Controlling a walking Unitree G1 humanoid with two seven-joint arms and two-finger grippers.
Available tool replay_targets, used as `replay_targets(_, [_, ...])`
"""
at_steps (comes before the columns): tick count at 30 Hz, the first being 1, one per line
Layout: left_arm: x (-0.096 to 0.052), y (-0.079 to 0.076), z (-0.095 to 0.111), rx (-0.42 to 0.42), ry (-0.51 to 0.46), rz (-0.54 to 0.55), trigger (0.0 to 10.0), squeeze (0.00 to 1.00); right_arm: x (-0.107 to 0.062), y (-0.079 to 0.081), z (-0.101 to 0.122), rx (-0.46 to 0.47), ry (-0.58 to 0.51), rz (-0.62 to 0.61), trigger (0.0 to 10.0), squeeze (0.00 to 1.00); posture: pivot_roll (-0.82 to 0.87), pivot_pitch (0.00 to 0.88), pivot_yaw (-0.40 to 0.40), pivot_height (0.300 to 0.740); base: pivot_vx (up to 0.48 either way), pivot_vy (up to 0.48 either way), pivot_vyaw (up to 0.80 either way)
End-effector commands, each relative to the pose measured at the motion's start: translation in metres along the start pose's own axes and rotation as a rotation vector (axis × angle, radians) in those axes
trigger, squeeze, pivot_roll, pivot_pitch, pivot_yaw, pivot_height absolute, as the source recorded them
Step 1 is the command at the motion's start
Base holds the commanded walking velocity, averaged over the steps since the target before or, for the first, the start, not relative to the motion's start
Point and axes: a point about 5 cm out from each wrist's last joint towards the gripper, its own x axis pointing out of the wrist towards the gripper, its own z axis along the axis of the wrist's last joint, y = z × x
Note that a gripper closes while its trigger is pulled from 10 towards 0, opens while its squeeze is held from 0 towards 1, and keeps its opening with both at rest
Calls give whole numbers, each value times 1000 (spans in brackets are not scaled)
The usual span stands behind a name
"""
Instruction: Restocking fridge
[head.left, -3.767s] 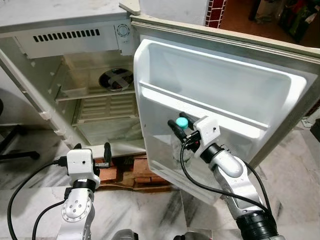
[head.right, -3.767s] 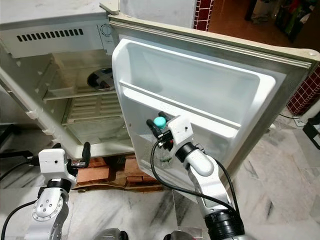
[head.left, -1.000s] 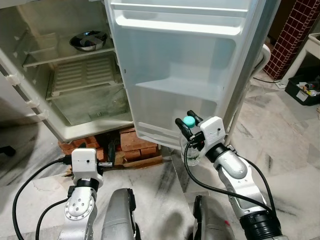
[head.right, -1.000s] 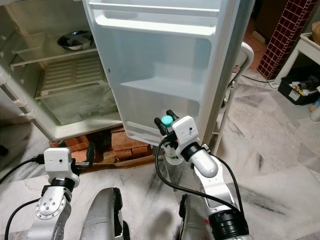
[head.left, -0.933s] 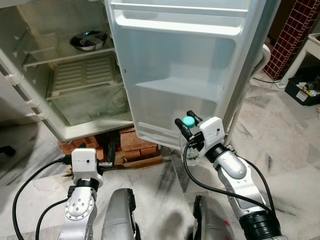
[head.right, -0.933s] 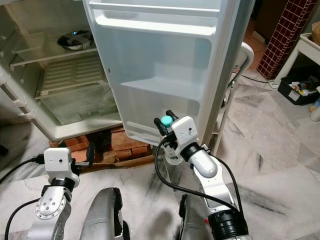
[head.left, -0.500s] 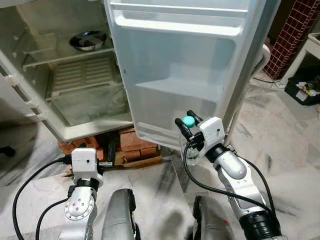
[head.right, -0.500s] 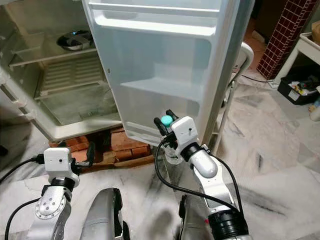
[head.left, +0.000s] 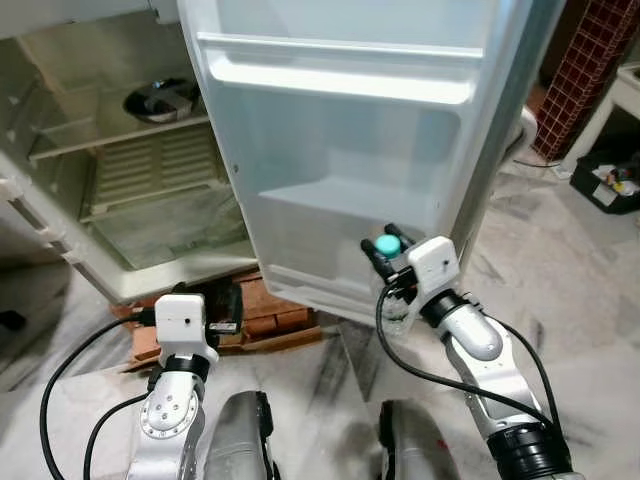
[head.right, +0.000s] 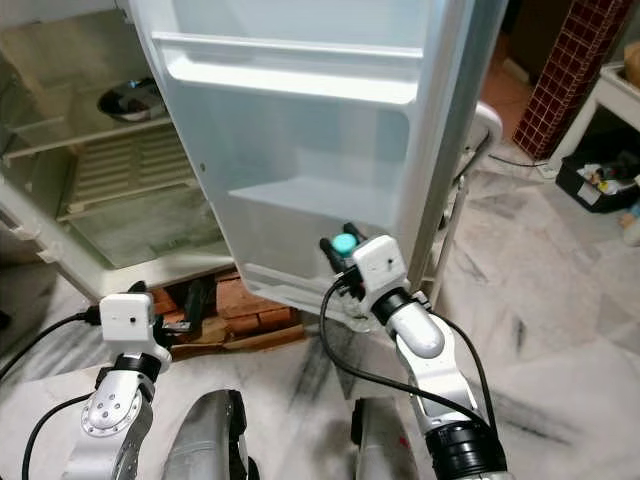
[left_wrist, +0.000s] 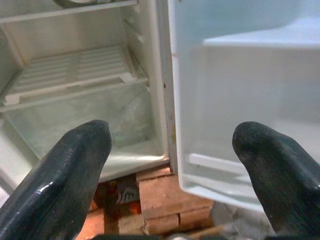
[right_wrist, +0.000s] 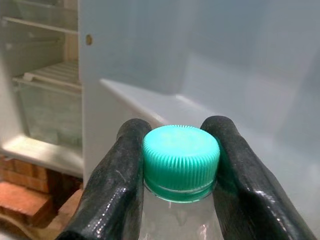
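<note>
Holding the clear bottle (head.left: 398, 300) by its teal cap (head.left: 387, 243), my right gripper (head.left: 391, 252) now sits closer to the fridge door's lower shelf (head.left: 345, 200), nearly ready to stock it, while my left gripper (left_wrist: 170, 150) hangs open, idle.

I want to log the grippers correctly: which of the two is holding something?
The right gripper, in front of the fridge door: its fingers pinch a clear bottle by its green cap. The left gripper is open.

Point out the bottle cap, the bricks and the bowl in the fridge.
bottle cap (right_wrist: 180, 154), right wrist view, ribbed side of the teal cap.
bricks (left_wrist: 170, 194), left wrist view, face of the top brick.
bowl (head.left: 158, 101), left eye view, its rim on the upper shelf.
</note>
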Motion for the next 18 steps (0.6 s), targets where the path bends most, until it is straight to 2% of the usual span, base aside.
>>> replay_targets(1, [0, 12, 2, 20, -10, 39, 10000, 0, 11, 9, 13, -3, -66, 34, 10000, 0, -28, 82, 51, 608, 311, 0, 0])
replay_targets(8, [-2, 12, 1, 18, 3, 48, 10000, 0, 12, 10, 13, 4, -66, 44, 10000, 0, -25, 87, 50, 608, 40, 0, 0])
replay_targets(18, [-3, 14, 0, 24, 13, 53, 10000, 0, 15, 19, 16, 22, -95, 71, 10000, 0, -23, 93, 58, 558, 0, 0, 0])
